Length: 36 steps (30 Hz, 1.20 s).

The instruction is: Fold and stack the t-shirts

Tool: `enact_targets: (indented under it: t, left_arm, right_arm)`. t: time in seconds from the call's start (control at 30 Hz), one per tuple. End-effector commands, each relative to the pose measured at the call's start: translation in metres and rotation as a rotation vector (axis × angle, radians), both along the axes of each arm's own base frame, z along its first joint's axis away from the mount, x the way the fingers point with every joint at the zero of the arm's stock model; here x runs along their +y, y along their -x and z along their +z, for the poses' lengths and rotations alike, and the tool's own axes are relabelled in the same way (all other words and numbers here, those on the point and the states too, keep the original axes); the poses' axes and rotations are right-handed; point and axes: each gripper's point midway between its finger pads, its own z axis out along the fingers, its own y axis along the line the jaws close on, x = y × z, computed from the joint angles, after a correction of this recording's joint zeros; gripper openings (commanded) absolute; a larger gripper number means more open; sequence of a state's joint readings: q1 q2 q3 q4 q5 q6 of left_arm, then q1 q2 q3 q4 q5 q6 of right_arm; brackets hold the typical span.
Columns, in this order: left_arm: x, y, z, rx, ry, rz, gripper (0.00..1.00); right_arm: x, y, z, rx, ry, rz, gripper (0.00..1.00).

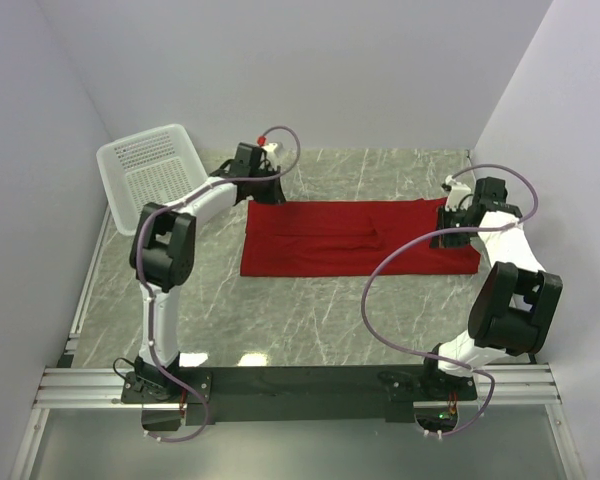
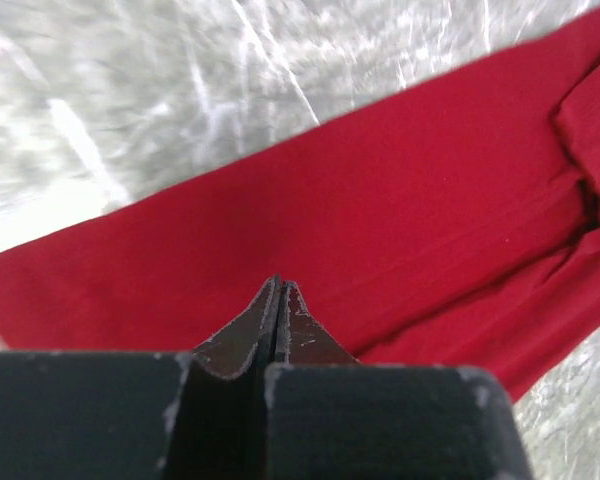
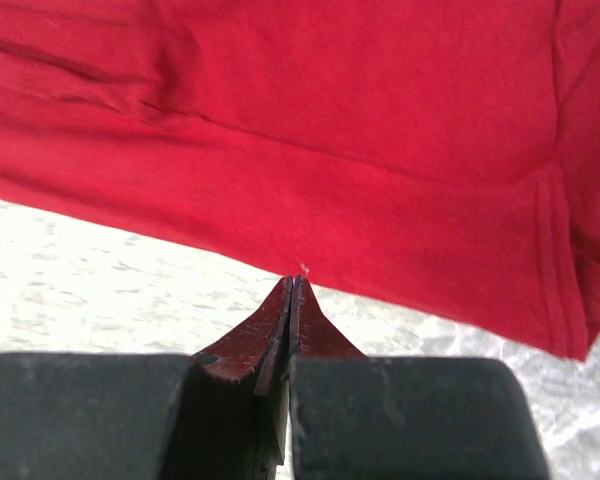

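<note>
A red t-shirt lies flat on the marble table, folded into a long rectangle running left to right. My left gripper is at its far left corner. In the left wrist view the left gripper is shut, with its jaws pressed together and empty above the red t-shirt. My right gripper is at the shirt's right end. Seen from the right wrist, the right gripper is shut and empty, its tips just off the hem of the t-shirt.
A white mesh basket stands tilted against the left wall at the back left. Grey walls close in the table on the left, back and right. Bare marble lies between the shirt and the arm bases.
</note>
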State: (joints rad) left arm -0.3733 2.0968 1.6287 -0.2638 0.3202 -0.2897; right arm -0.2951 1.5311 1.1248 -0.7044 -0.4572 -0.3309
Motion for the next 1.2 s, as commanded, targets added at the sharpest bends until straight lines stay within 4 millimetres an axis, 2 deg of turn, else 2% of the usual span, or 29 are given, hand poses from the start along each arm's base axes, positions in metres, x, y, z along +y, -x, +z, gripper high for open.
enact_targets:
  t: [0.0, 0.03, 0.17, 0.27, 0.67, 0.73, 0.77, 0.83, 0.87, 0.9, 0.93, 0.97, 1.0, 1.03, 1.07, 1.13, 1.17]
  left_arm:
    - [-0.025, -0.01, 0.018, -0.056, 0.026, -0.061, 0.01]
    - [-0.024, -0.013, 0.006, -0.041, 0.01, -0.048, 0.01]
    - [-0.018, -0.018, -0.011, -0.024, -0.024, -0.01, 0.01]
    - [-0.015, -0.02, -0.019, -0.019, -0.045, 0.001, 0.01]
    - [-0.001, -0.018, -0.055, 0.037, -0.119, 0.046, 0.01]
    - [0.002, -0.018, -0.059, 0.043, -0.131, 0.056, 0.01]
    - [0.003, -0.017, -0.06, 0.045, -0.133, 0.06, 0.01]
    - [0.007, -0.016, -0.064, 0.055, -0.14, 0.069, 0.01]
    - [0.009, -0.015, -0.065, 0.064, -0.14, 0.077, 0.01]
    - [0.01, -0.015, -0.065, 0.066, -0.14, 0.08, 0.01]
    - [0.012, -0.014, -0.066, 0.072, -0.135, 0.087, 0.01]
    - [0.013, -0.013, -0.067, 0.077, -0.136, 0.089, 0.01]
    - [0.013, -0.013, -0.067, 0.079, -0.133, 0.09, 0.01]
    - [0.013, -0.013, -0.067, 0.081, -0.134, 0.096, 0.01]
    - [0.014, -0.012, -0.068, 0.086, -0.133, 0.099, 0.01]
    - [0.014, -0.012, -0.067, 0.09, -0.129, 0.107, 0.01]
    - [0.014, -0.011, -0.067, 0.092, -0.127, 0.108, 0.01]
  right_arm:
    - [-0.018, 0.003, -0.014, 0.023, 0.092, -0.026, 0.0]
    - [-0.019, 0.002, -0.018, 0.027, 0.103, -0.025, 0.0]
    - [-0.023, -0.003, -0.032, 0.05, 0.13, -0.036, 0.0]
    - [-0.022, -0.008, -0.036, 0.06, 0.125, -0.043, 0.0]
    - [-0.021, -0.025, -0.026, 0.024, 0.11, -0.064, 0.0]
    - [-0.025, -0.039, -0.02, 0.008, 0.15, -0.099, 0.0]
    - [-0.025, -0.045, -0.025, 0.024, 0.154, -0.112, 0.01]
    - [-0.018, -0.066, -0.014, -0.007, 0.15, -0.118, 0.01]
    - [-0.014, -0.072, -0.023, 0.023, 0.14, -0.135, 0.02]
    - [-0.017, -0.087, -0.013, 0.0, 0.164, -0.152, 0.01]
    - [-0.012, -0.094, -0.023, 0.028, 0.168, -0.148, 0.01]
    - [-0.01, -0.101, -0.024, 0.034, 0.173, -0.165, 0.0]
    - [-0.012, -0.115, -0.014, 0.01, 0.184, -0.176, 0.0]
    - [-0.013, -0.12, -0.025, 0.034, 0.191, -0.179, 0.0]
    - [-0.011, -0.131, -0.02, 0.016, 0.205, -0.18, 0.0]
    - [-0.013, -0.136, -0.032, 0.049, 0.251, -0.182, 0.0]
    - [-0.011, -0.143, -0.03, 0.039, 0.269, -0.178, 0.0]
